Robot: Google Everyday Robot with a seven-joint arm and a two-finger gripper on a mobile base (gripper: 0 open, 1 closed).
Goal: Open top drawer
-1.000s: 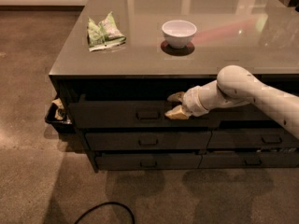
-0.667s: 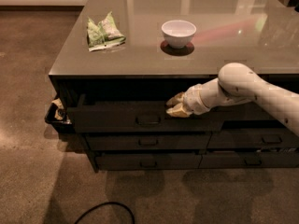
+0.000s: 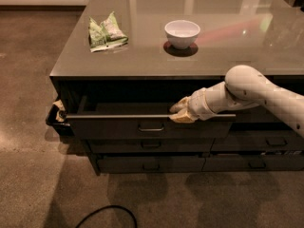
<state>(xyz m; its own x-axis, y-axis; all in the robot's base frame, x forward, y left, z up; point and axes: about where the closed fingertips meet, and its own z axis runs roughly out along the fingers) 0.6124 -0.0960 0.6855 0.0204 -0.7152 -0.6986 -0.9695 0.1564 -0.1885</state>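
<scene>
Status: top drawer (image 3: 114, 127) sits partly out under the countertop (image 3: 142, 56), long axis left-right, front facing us. Arm (image 3: 247, 87) reaches in level from the right, gripper (image 3: 180, 113) at the front's top edge right of the pull (image 3: 151, 127); its jaws are partly open.

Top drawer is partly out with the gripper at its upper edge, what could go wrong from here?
The gripper sits at the upper edge of the top drawer, right of the bar pull, so it may slip off or skew the drawer. The arm runs close to the countertop lip and might scrape it.
</scene>
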